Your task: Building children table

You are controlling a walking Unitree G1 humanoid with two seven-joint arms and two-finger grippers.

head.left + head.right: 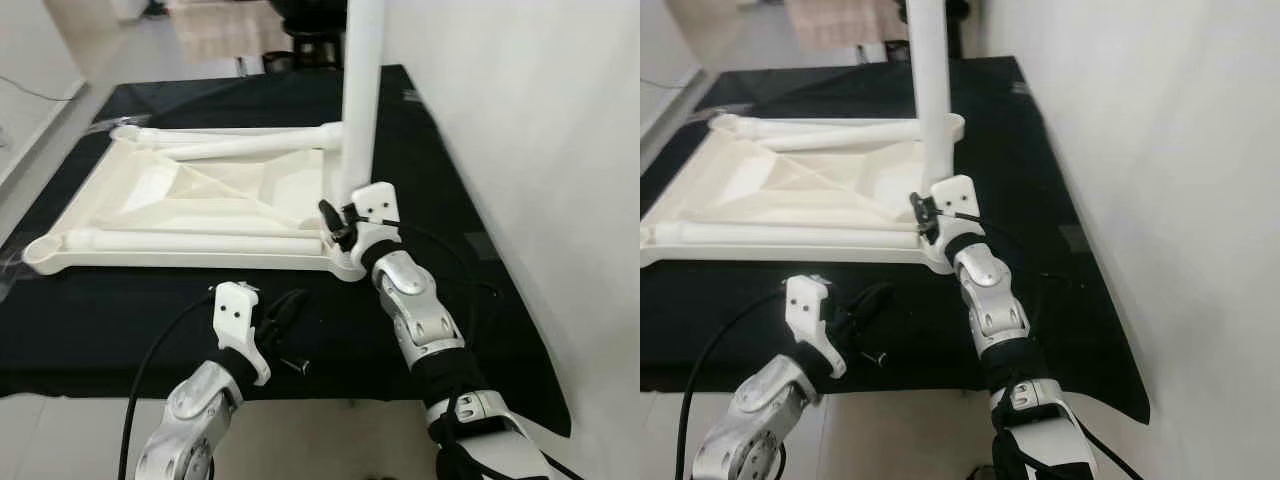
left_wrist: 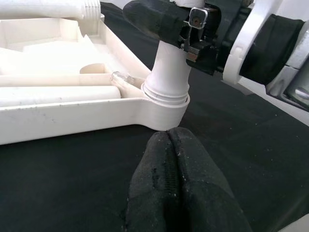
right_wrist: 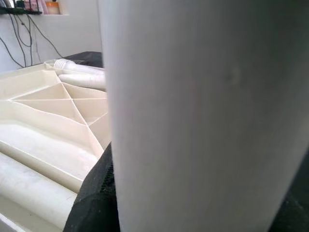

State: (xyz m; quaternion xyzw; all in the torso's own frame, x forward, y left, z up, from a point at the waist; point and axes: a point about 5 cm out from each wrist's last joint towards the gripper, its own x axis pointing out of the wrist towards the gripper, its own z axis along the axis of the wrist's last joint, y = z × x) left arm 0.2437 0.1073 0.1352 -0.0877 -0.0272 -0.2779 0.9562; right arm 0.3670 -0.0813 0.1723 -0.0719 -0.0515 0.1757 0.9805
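The white table top lies upside down on a black cloth. A white table leg stands upright in the socket at its near right corner. My right gripper is shut on this leg just above the socket, and the leg looms close in the right wrist view. Three more legs lie inside the table top. My left gripper hovers low over the cloth just in front of that corner, its fingers shut with nothing between them.
A white wall runs close along the right side. The cloth's front edge is just below my arms, with pale floor to the left. Dark furniture stands behind the table.
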